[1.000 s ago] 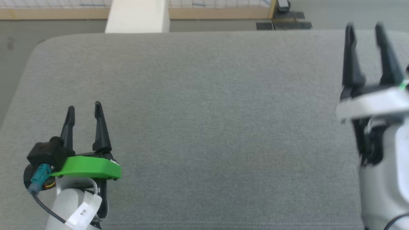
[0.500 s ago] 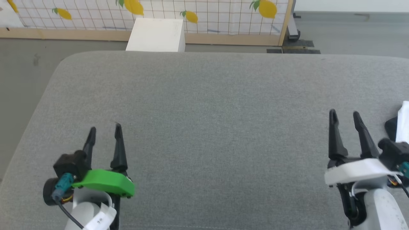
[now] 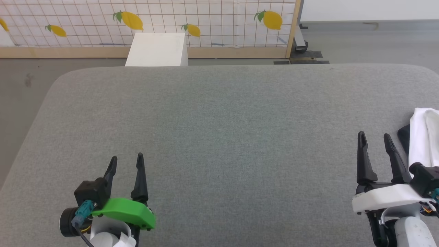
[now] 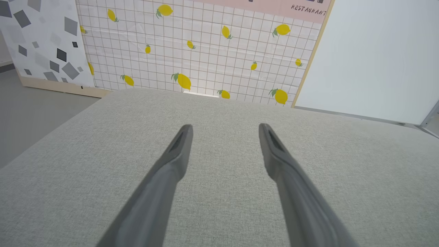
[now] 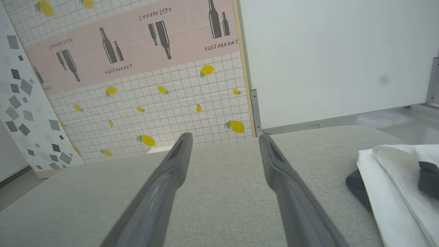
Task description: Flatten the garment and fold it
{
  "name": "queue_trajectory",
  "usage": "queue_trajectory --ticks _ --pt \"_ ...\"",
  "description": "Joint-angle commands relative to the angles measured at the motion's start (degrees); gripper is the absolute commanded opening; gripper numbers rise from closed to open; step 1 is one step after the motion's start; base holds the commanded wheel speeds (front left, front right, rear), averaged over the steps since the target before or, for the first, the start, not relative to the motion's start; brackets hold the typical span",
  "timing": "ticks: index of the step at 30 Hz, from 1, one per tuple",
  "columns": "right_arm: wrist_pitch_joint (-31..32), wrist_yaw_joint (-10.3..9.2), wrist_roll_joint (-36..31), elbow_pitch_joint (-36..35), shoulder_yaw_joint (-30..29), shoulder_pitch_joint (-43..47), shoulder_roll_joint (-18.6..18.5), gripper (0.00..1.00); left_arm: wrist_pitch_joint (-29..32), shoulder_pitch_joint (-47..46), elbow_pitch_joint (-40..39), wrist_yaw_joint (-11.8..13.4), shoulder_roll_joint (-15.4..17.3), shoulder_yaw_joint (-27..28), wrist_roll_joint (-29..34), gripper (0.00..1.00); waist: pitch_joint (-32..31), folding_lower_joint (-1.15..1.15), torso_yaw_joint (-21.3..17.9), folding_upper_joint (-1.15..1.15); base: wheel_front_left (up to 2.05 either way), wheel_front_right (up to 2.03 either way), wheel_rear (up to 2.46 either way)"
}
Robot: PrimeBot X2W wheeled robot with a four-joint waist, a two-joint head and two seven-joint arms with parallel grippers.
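— What is different from a second ago?
— Mostly the head camera has tipped up. Nearest, the left gripper (image 3: 127,156) sits at the near left with its fingers apart and empty, as before. The right gripper (image 3: 374,134) was raised far up the view a second ago. Now it is level with the left one at the near right, fingers also apart, holding nothing.
— And the garment (image 3: 422,137)?
— It has come into view as a bunched white heap with a dark part showing. It lies on the desk (image 3: 219,113) at the right edge, just right of the right gripper and untouched.
— Farther back?
— A white box (image 3: 157,49) stands beyond the desk's far edge, then the lemon-print wall (image 3: 205,20).
— Meaning?
— Nothing is flattened yet. I judge the right gripper must first reach right for the heap.
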Motion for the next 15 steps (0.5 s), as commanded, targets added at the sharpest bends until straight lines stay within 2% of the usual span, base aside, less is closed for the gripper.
queue_trajectory --ticks 1,15 --pt "-0.33 -0.09 -0.53 -0.26 0.07 0.63 -0.01 1.00 -0.35 0.77 0.12 0.24 -0.25 -0.10 -0.70 1.00 -0.04 0.00 -0.13 0.00 0.00 0.00 0.00" --pt "-0.33 -0.09 -0.42 -0.25 0.59 0.41 -0.01 1.00 -0.67 0.15 0.71 0.47 -0.22 -0.41 -1.54 1.00 0.70 0.00 0.13 0.00 0.00 0.00 0.00"
